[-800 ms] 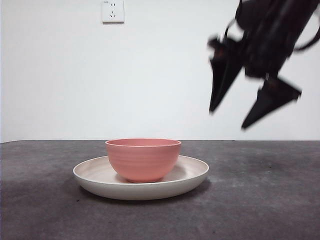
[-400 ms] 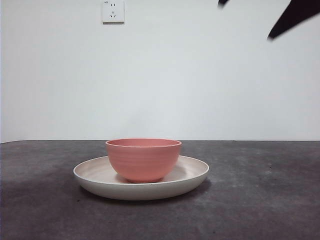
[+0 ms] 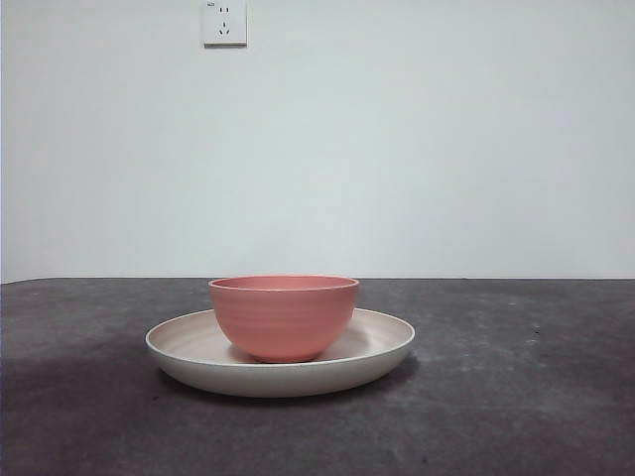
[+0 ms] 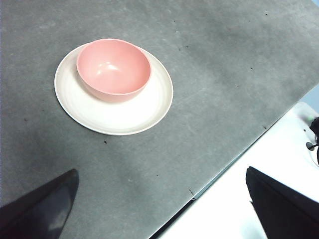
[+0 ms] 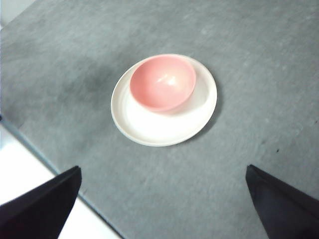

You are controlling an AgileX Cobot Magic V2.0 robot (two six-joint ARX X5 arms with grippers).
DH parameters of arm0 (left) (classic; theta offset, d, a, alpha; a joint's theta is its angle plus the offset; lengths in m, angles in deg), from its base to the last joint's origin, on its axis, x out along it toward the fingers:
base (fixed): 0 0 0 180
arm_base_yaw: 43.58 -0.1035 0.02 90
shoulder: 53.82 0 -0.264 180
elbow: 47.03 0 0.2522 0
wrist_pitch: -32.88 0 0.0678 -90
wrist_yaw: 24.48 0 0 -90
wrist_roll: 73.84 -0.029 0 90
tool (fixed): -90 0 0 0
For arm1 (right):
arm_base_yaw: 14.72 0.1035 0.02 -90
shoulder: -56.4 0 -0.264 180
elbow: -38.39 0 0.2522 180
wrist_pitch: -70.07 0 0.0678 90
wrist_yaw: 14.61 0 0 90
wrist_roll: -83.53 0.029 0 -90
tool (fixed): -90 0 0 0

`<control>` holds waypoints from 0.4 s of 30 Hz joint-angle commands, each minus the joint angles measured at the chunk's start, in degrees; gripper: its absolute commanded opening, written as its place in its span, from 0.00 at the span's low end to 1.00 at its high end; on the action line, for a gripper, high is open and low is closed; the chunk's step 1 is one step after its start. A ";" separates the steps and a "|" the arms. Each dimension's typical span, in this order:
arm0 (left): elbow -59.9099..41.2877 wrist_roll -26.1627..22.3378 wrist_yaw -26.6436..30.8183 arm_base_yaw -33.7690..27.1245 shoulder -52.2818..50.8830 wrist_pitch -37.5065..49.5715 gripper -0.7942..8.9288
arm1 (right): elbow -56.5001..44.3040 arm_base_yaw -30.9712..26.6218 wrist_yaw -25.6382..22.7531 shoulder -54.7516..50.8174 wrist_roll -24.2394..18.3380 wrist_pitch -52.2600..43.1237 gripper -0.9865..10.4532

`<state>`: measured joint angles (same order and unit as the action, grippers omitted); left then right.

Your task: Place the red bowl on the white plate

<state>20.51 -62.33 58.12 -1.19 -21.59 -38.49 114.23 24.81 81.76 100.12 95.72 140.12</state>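
The red bowl (image 3: 284,315) stands upright on the white plate (image 3: 377,347) in the middle of the front view, a little off the plate's centre. Both also show in the left wrist view, bowl (image 4: 113,68) on plate (image 4: 124,117), and in the right wrist view, bowl (image 5: 163,81) on plate (image 5: 159,127). My left gripper (image 4: 162,209) is open and empty, high above the table and away from the plate. My right gripper (image 5: 162,209) is open and empty, also high and back from the plate. Neither gripper shows in the front view.
The dark grey table (image 3: 516,397) has an edge near each arm's side, with a white surface beyond it in the left wrist view (image 4: 279,149) and the right wrist view (image 5: 25,169). A wall socket (image 3: 224,22) is on the white wall behind.
A gripper that hung open at the upper right of the front view has risen and left the picture. The bowl and plate have not moved.
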 commanded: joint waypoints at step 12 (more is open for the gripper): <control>0.55 0.09 -0.15 0.37 0.31 0.59 0.44 | -9.60 2.25 -0.33 -9.84 3.52 -0.59 0.45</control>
<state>20.51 -62.35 58.12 -1.19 -21.59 -38.47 104.27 26.51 81.58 90.07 98.28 140.18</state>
